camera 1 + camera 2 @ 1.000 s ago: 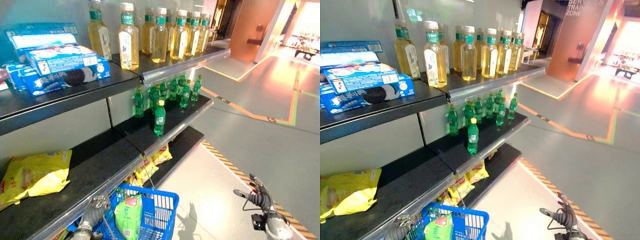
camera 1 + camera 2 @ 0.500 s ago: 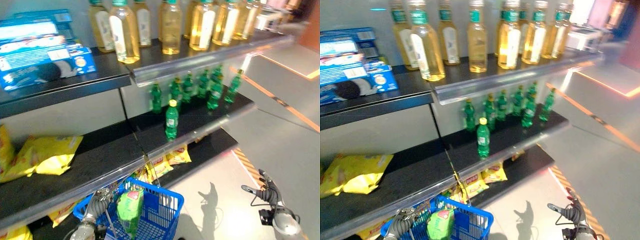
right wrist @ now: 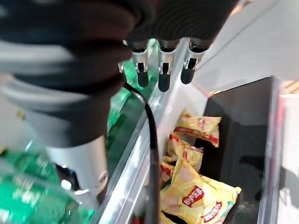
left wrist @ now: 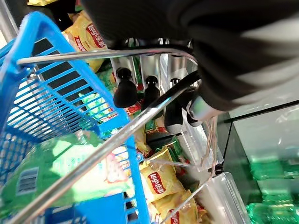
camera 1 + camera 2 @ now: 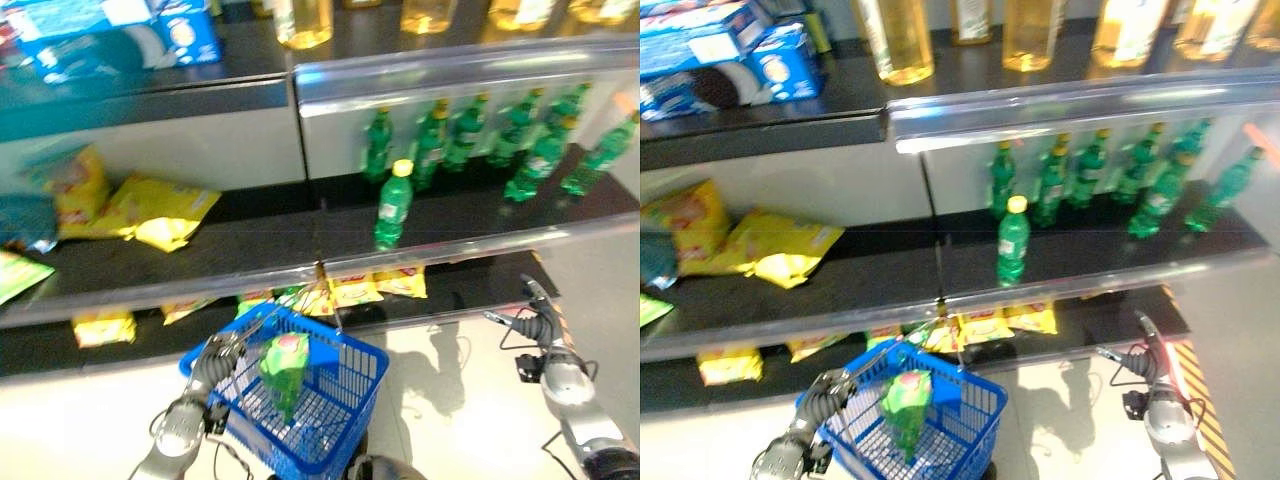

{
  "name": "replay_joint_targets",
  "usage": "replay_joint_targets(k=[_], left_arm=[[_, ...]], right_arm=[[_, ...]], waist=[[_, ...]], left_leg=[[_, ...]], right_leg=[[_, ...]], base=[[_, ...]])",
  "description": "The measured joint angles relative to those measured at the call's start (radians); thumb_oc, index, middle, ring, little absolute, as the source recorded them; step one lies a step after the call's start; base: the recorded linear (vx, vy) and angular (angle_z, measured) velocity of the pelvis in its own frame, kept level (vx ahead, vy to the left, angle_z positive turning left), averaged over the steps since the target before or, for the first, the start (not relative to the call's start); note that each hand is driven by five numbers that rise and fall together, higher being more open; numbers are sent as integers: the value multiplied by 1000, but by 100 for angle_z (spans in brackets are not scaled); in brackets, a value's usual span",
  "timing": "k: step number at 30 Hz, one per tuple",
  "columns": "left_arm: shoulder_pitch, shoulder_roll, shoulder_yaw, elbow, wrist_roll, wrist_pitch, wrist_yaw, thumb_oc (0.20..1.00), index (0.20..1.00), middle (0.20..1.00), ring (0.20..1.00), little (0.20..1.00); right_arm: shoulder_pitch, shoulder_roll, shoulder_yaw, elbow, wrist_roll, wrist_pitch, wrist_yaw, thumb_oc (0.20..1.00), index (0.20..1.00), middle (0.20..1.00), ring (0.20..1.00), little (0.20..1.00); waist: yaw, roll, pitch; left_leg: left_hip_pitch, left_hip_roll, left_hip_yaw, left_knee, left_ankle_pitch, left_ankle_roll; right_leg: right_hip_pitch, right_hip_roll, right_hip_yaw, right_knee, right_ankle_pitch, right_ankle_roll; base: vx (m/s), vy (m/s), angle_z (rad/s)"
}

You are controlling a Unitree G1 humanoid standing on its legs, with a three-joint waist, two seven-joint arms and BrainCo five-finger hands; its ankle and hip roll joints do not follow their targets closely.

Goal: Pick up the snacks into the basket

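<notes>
— While you look down from the head, where is everything?

— From the left eye view, the blue basket hangs low in front of the shelves, the left hand curled round its wire handle. A green snack bag stands upright inside it. Yellow snack bags lie on the middle shelf to the left, with more yellow bags on the bottom shelf behind the basket. Green bottles stand on the middle shelf to the right. The right hand hovers over the floor, near the bottom shelf's right end, holding nothing.

— And the right eye view?

— Same layout; blue cookie boxes sit on the top shelf beside pale yellow bottles.

— What does the left wrist show?

— Its fingers are hooked over the metal handle, the green bag below in the basket.

— The right wrist?

— Its fingers hang nearly straight and empty, with yellow bags on the bottom shelf beyond them.
</notes>
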Motion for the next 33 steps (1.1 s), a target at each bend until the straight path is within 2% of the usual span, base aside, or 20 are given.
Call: replay_joint_targets(k=[1,2,3,5,7,13,15,19,25,27,28,33], left_arm=[[-20,9,-4,0,-2,0,-2,200,200,200,200,200],[-26,13,-4,-1,-4,-1,-2,200,200,200,200,200],[-26,15,-5,-2,-5,-1,-2,200,200,200,200,200],[-22,31,-4,-2,-24,0,-1,200,200,200,200,200],[-19,45,-4,3,-25,1,-1,200,200,200,200,200],[-19,54,-3,3,-31,1,9,200,200,200,200,200],[-21,51,-3,3,-32,1,9,200,200,200,200,200],[-28,48,-3,3,-32,1,4,200,200,200,200,200],[-29,62,-4,1,-42,1,-14,200,200,200,200,200],[-27,74,-4,1,-42,1,-14,200,200,200,200,200],[-24,82,-4,1,-43,1,-19,200,200,200,200,200],[-17,92,-20,1,-72,1,-27,200,200,200,200,200]], right_arm=[[-14,2,3,-3,-7,0,-1,1000,1000,1000,1000,1000],[-32,2,6,0,-13,0,-1,1000,1000,1000,1000,1000],[-39,1,6,-2,-16,-1,-1,1000,1000,1000,1000,1000],[-88,2,13,5,-16,0,-2,1000,1000,1000,1000,1000],[-113,2,27,5,-18,0,-3,1000,1000,1000,1000,1000],[-206,-2,65,11,-32,10,-8,1000,1000,1000,1000,1000],[-233,-6,77,11,-37,12,-8,1000,1000,1000,1000,1000],[-269,-20,98,10,-42,15,-7,1000,1000,1000,1000,1000],[-372,-66,118,77,-55,24,-8,1000,1000,1000,1000,1000],[-401,-80,134,93,-55,30,-9,1000,1000,1000,1000,1000],[-431,-89,140,112,-55,33,-9,1000,1000,1000,1000,1000],[-563,-158,181,183,-54,42,-11,1000,1000,1000,1000,1000]], waist=[[3,-9,15],[10,-10,22],[6,-11,23],[16,-7,33],[33,-5,36],[44,5,65],[49,7,66],[58,11,68],[66,18,75],[68,18,75],[85,18,75],[88,22,77]], left_leg=[[-2,-8,-10,-34,19,-5],[-8,-14,-13,-59,35,11],[-7,-18,-11,-71,37,15],[-10,-35,-11,-108,56,31],[-7,-39,-10,-121,62,32],[-5,-40,-12,-137,97,20],[2,-43,-9,-151,104,10],[14,-57,-11,-164,112,-6],[45,-88,-11,-170,109,1],[45,-88,-11,-170,110,3],[46,-88,-10,-170,110,3],[45,-83,-5,-170,110,2]], right_leg=[[-10,-4,9,4,3,15],[-28,-3,35,4,8,51],[-38,-1,55,3,12,66],[-63,9,111,-6,30,91],[-70,14,129,-6,34,98],[-79,16,136,4,37,92],[-80,17,145,3,53,66],[-75,12,186,4,62,49],[-44,-9,231,-3,62,50],[-44,-10,231,-3,63,52],[-45,-9,233,-1,63,52],[-54,-2,240,4,60,57]], base=[[-48,40,54],[-41,40,47],[-2,44,33],[27,38,9],[0,28,-16],[-8,25,-4],[-10,21,-7],[-10,15,2],[-3,9,5],[0,0,0],[-3,25,-4],[0,14,-6]])
